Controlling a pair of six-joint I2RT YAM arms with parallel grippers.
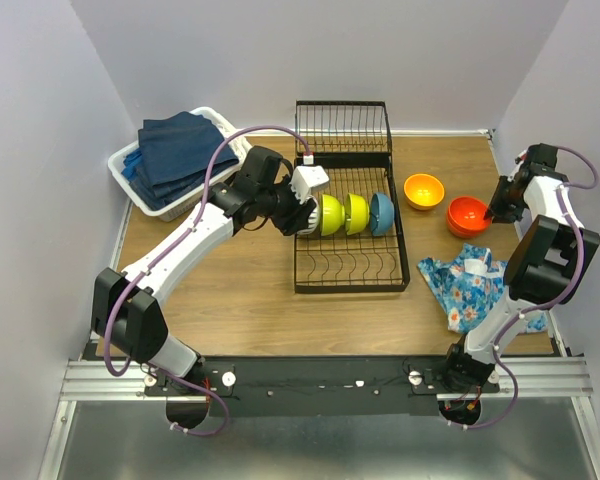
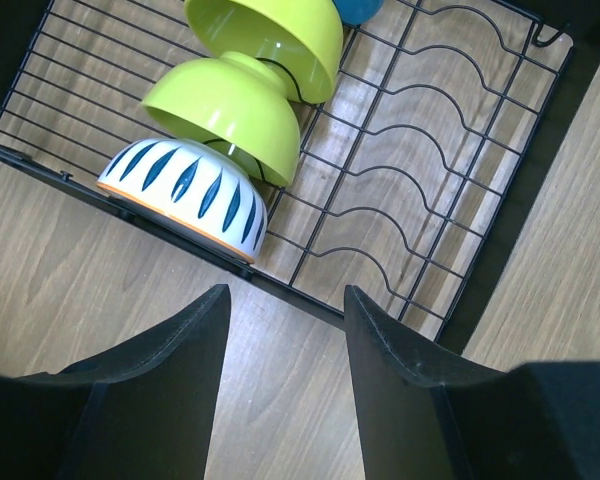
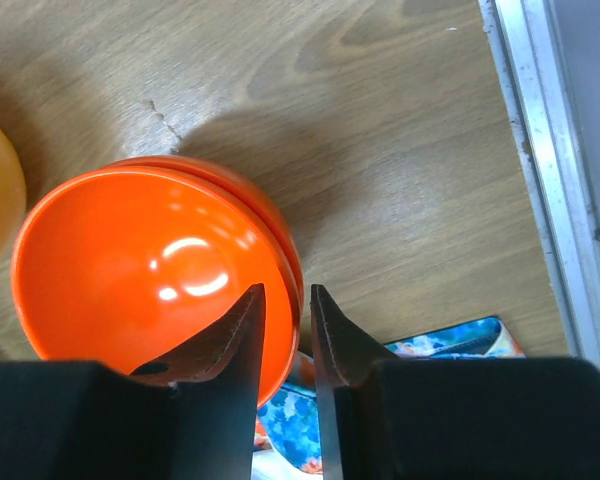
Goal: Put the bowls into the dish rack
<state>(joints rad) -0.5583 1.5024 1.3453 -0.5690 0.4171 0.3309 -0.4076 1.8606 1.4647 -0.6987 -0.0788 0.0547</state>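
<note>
The black wire dish rack (image 1: 350,262) holds a white ribbed bowl (image 2: 185,195), two lime-yellow bowls (image 1: 329,214) (image 1: 356,212) and a blue bowl (image 1: 382,212) on edge in a row. My left gripper (image 2: 285,300) is open and empty, just outside the rack's edge near the white bowl. An orange-yellow bowl (image 1: 424,190) sits right of the rack. Two red-orange bowls (image 3: 130,270) sit stacked on the table. My right gripper (image 3: 287,292) is closing on the top bowl's rim, one finger inside and one outside.
A white basket (image 1: 155,208) of navy towels stands at the back left. A floral blue cloth (image 1: 475,285) lies in front of the red-orange bowls. The table's metal edge (image 3: 550,150) runs close on the right. The rack's front slots (image 2: 400,210) hold nothing.
</note>
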